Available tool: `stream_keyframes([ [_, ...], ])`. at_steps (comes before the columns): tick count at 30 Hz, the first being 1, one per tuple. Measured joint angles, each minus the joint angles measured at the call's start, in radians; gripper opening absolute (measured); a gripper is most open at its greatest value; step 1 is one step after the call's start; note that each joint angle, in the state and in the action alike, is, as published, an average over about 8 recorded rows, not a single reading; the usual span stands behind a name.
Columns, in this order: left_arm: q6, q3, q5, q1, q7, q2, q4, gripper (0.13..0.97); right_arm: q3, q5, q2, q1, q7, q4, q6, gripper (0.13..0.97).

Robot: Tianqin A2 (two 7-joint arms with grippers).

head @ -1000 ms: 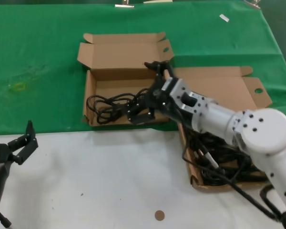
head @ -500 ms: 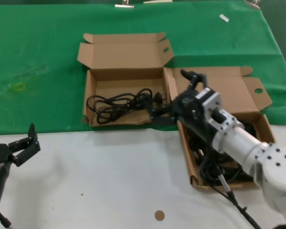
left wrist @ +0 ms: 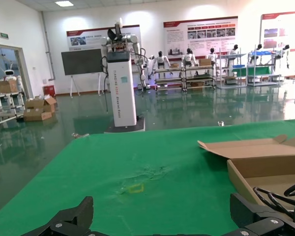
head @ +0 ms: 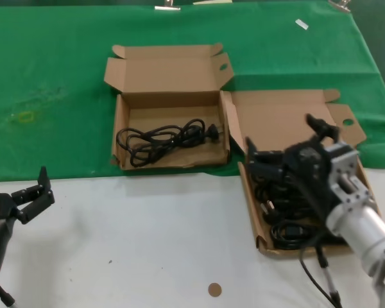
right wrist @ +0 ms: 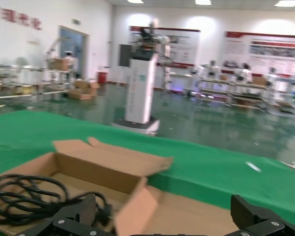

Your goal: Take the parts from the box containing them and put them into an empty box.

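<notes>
The low box with a round hole in its lid tab (head: 251, 200) lies at the right and holds several black cables (head: 289, 232). The taller box with an oval hole in its tab (head: 120, 123) lies behind and to its left, with one black cable (head: 160, 138) inside. My right gripper (head: 282, 137) is open and empty, hovering over the far end of the right box. The right wrist view shows the taller box (right wrist: 93, 167) and its cable (right wrist: 24, 196) beyond the gripper (right wrist: 164, 219). My left gripper (head: 36, 195) is open and idle at the near left, also seen in its wrist view (left wrist: 162, 222).
The taller box lies on a green cloth (head: 51, 77) over the far half; the near half is white tabletop (head: 147, 237). A small brown disc (head: 214, 289) lies near the front edge. A white tag (head: 301, 24) lies at the far right.
My right gripper has left the taller box and swung right to above the low box. The cable it was at stays in the taller box. The left arm barely moved.
</notes>
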Motion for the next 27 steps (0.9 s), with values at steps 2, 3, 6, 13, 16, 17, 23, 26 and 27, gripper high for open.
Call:
stream_keyframes([
  [2,0.0,0.0,0.0,0.0,0.0,0.0,0.0,0.966,0.017,0.016,0.002,-0.032,0.004,0.022,0.026,0.966],
  [3,0.0,0.0,0.0,0.0,0.0,0.0,0.0,0.966,0.024,0.023,0.002,-0.046,0.005,0.031,0.038,0.966],
  [6,0.0,0.0,0.0,0.0,0.0,0.0,0.0,0.966,0.041,0.039,0.004,-0.079,0.009,0.054,0.065,0.966],
  [13,0.0,0.0,0.0,0.0,0.0,0.0,0.0,0.966,0.051,0.048,0.005,-0.098,0.012,0.066,0.081,0.966],
  [16,0.0,0.0,0.0,0.0,0.0,0.0,0.0,0.966,0.051,0.048,0.005,-0.099,0.012,0.067,0.081,0.966],
  [17,0.0,0.0,0.0,0.0,0.0,0.0,0.0,0.966,0.051,0.048,0.005,-0.099,0.012,0.067,0.081,0.966],
  [23,0.0,0.0,0.0,0.0,0.0,0.0,0.0,0.966,0.051,0.048,0.005,-0.099,0.012,0.067,0.081,0.966],
  [26,0.0,0.0,0.0,0.0,0.0,0.0,0.0,0.966,0.051,0.048,0.005,-0.099,0.012,0.067,0.081,0.966],
  [27,0.0,0.0,0.0,0.0,0.0,0.0,0.0,0.966,0.051,0.048,0.005,-0.099,0.012,0.067,0.081,0.966],
])
